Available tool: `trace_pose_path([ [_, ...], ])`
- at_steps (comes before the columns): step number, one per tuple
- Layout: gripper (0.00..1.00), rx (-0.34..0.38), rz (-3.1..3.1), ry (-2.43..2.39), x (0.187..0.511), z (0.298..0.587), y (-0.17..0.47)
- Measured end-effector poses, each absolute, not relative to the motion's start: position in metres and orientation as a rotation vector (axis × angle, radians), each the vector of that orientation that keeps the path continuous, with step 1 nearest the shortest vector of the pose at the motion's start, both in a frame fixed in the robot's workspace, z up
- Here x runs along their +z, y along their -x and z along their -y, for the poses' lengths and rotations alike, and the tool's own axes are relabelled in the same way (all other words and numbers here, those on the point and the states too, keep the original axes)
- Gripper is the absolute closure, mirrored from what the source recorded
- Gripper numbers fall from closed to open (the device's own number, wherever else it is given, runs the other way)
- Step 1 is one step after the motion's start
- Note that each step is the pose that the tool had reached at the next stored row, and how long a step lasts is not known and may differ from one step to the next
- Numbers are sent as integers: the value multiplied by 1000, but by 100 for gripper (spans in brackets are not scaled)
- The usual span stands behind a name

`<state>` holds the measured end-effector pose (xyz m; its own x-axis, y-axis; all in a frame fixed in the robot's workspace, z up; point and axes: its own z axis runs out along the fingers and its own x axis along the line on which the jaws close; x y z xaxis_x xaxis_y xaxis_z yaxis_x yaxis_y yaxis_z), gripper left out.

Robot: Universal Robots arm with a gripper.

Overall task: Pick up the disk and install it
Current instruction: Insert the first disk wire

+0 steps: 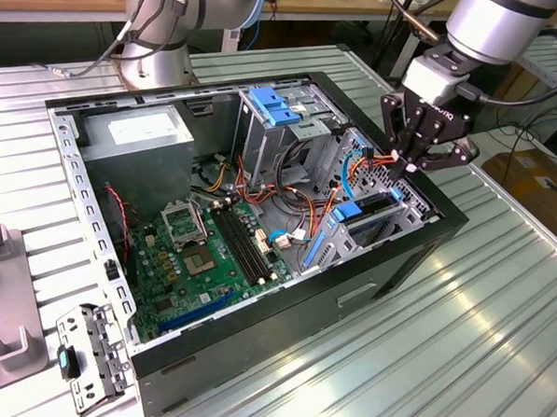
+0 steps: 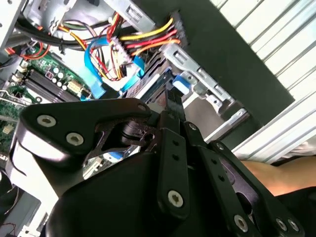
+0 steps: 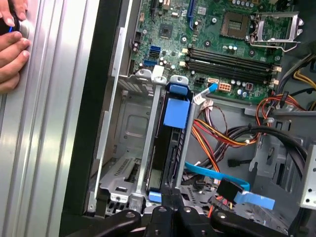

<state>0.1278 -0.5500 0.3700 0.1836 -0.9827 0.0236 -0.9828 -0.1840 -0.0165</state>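
The disk (image 1: 370,210) stands on edge in the metal drive bay at the exterior view's right end of the open computer case (image 1: 282,311). Its blue carrier rail and tab show in both wrist views, along the dark disk edge (image 3: 169,143) and as the blue tab (image 2: 181,84). My gripper (image 1: 413,165) hovers just over the far end of the bay, close above the disk. Its black fingers (image 2: 174,106) are pressed together, and I see nothing held between them. In the first wrist view the gripper (image 3: 170,201) sits right at the disk's end.
Red, yellow and blue cables (image 1: 355,166) bunch beside the bay. The case also holds a green motherboard (image 1: 211,252), a grey power supply (image 1: 138,131) and a blue latch plate (image 1: 274,106). A person's hand (image 3: 11,49) rests on the ribbed table. Grey fixtures (image 1: 1,325) lie at the exterior view's left.
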Motion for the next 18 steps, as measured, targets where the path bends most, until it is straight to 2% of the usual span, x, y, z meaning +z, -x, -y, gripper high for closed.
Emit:
trace_pose_path([
  [18, 89, 43, 1986, -2430, 377, 548, -137],
])
